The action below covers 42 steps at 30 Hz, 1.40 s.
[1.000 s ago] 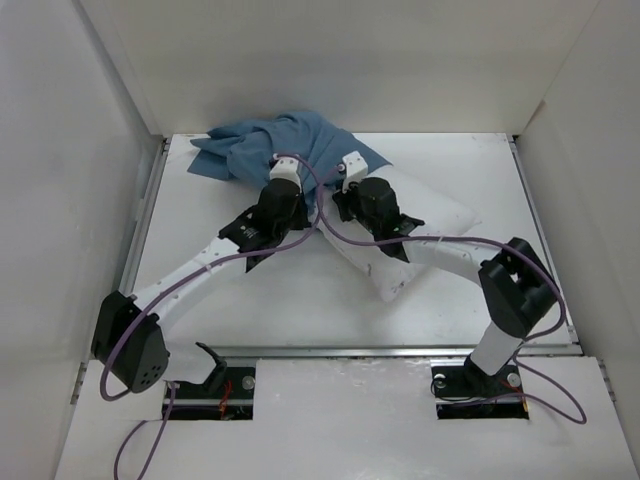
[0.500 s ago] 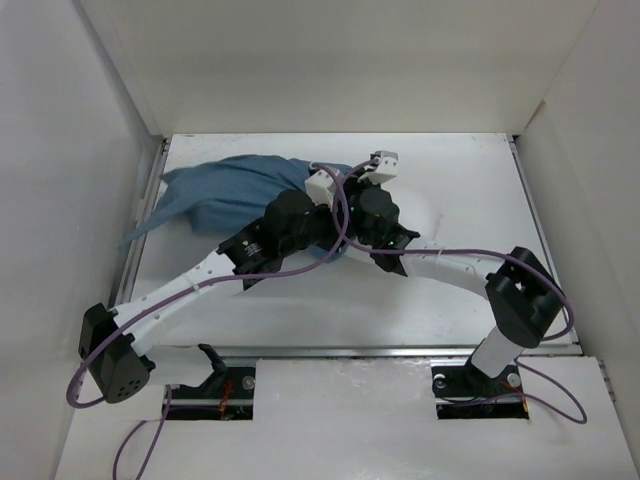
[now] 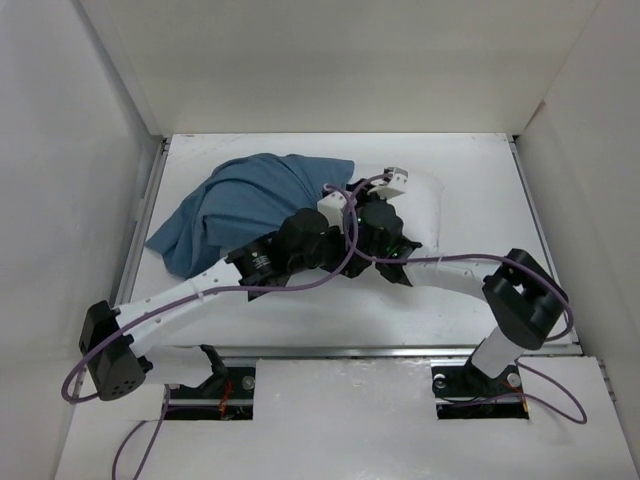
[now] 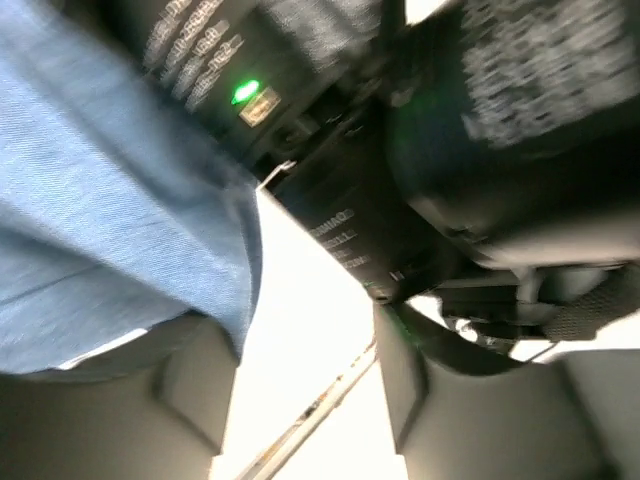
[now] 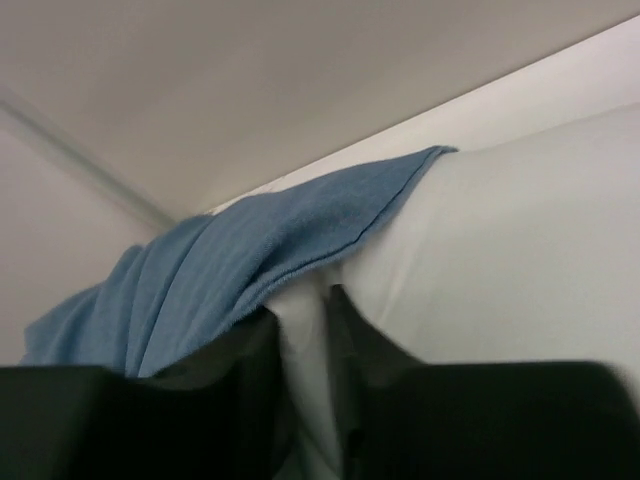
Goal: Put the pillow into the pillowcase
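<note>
The blue pillowcase (image 3: 240,205) covers the left part of the white pillow (image 3: 422,205), whose right end sticks out bare at the back of the table. My left gripper (image 3: 335,195) is at the pillowcase's mouth. In the left wrist view it (image 4: 305,400) stands open, the blue pillowcase (image 4: 110,220) draped over its left finger and only bright table in the gap. My right gripper (image 3: 397,180) lies just beside it on the pillow. In the right wrist view the right gripper (image 5: 305,350) is slightly open at the pillow (image 5: 500,250), under the pillowcase hem (image 5: 300,240).
White walls box the table in on the left (image 3: 60,200), back and right. A metal rail (image 3: 380,350) runs along the near edge. The two wrists are crowded together, the right arm's black body (image 4: 480,120) filling the left wrist view, and purple cables loop over both.
The pillowcase went from a bunch at the back to a sack spread out to the left and front. My left wrist moved right and toward the near edge. My left gripper opened and let the cloth go.
</note>
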Tool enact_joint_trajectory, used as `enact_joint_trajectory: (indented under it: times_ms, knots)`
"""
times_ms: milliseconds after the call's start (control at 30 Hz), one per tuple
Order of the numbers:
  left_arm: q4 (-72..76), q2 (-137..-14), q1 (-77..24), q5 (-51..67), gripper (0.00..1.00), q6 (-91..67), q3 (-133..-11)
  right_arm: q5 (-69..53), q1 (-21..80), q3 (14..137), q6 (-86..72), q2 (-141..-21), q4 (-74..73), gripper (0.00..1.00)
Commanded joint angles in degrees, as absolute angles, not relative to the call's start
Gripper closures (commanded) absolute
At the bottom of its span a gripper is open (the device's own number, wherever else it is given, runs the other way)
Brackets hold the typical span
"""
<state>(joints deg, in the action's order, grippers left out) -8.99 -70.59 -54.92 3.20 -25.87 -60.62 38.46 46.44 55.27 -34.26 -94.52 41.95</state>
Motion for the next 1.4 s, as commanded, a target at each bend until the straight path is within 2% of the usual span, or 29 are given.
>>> enact_joint_trajectory:
  times_ms: [0, 33, 67, 133, 200, 367, 500, 600, 700, 833, 967, 1233, 1300, 1367]
  knots:
    - [1.68, -66.28, -58.19, 7.40, 0.47, -29.97, -62.31, 30.72, 48.08, 52.14, -35.34, -89.66, 51.42, 0.63]
    - [0.45, -64.88, -57.57, 6.51, 0.39, -29.97, -61.71, 29.46, 48.08, 51.34, -34.20, -86.69, 49.68, 0.51]
    - [-0.34, -64.08, -57.57, 4.50, 0.29, -29.97, -61.70, 28.40, 48.08, 50.63, -33.41, -85.18, 48.44, 0.47]
    - [-1.93, -61.19, -56.87, 2.21, 0.18, -29.97, -61.70, 27.16, 48.08, 50.10, -31.30, -82.02, 44.93, 0.39]
    - [-4.30, -59.25, -56.87, -1.66, 0.00, -29.97, -61.70, 28.55, 48.08, 50.10, -28.75, -77.80, 36.42, 0.31]
    - [-7.12, -55.12, -56.87, -5.79, 0.00, -29.44, -62.92, 34.35, 48.08, 54.31, -26.54, -73.30, 19.36, 0.08]
    - [-11.93, -55.36, -56.87, -11.58, 0.00, -28.74, -64.94, 40.51, 47.47, 55.63, -25.49, -71.81, 12.75, 0.00]
    - [-16.42, -58.87, -56.87, -21.07, 0.00, -30.76, -68.98, 36.58, 43.35, 58.26, -24.96, -71.81, 8.71, 0.00]
    - [-19.59, -63.96, -56.34, -25.57, 0.00, -31.29, -72.15, 23.50, 35.44, 62.12, -24.96, -75.31, 2.39, 0.00]
    - [-22.23, -72.21, -51.09, -26.10, 0.00, -31.82, -75.58, 19.51, 28.49, 63.37, -24.62, -76.73, -1.58, 0.00]
    - [-21.63, -81.35, -46.77, -20.40, 0.00, -27.87, -81.37, 19.51, 23.21, 63.37, -23.29, -77.25, -4.64, 0.00]
    - [-28.29, -100.09, -45.44, -18.46, 0.00, -17.41, -101.06, 19.51, 16.53, 60.30, -28.90, -76.73, -8.26, 0.00]
    - [-30.23, -104.74, -44.83, -18.46, 0.00, -16.62, -103.70, 16.27, 13.98, 59.50, -29.61, -76.73, -8.26, 0.00]
    - [-32.86, -107.30, -44.82, -19.77, 0.08, -16.61, -106.43, 14.95, 12.93, 58.89, -29.62, -76.73, -8.26, 0.00]
